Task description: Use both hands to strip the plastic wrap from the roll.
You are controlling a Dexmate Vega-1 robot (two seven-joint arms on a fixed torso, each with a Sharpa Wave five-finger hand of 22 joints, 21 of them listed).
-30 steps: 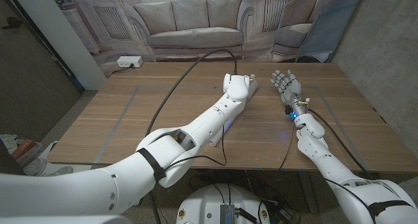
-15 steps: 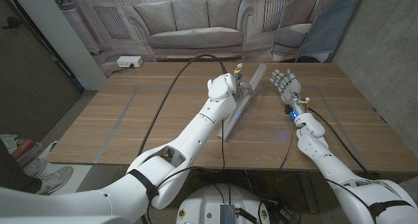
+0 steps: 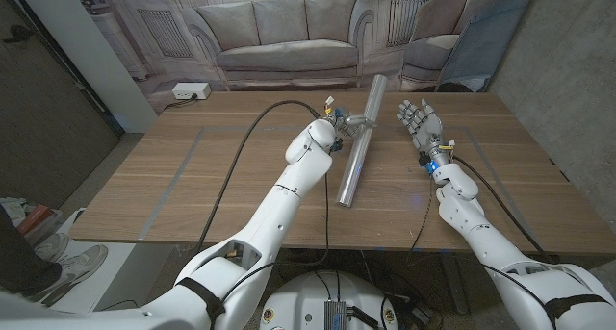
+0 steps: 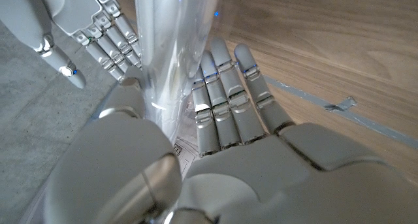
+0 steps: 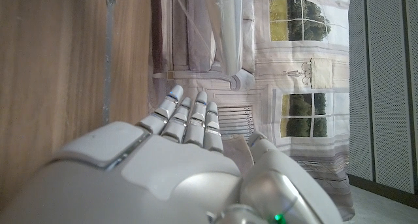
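The left hand (image 3: 348, 124) grips the roll (image 3: 359, 145) tilted above mid-table, its low end near the wood. The right hand (image 3: 420, 122) stands open just beside it. Next, I reckon, the right must pinch the wrap's loose edge.

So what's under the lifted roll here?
Bare wooden table under the roll, which the left robot hand grips near its far end. Whether its near end touches the wood cannot be seen.
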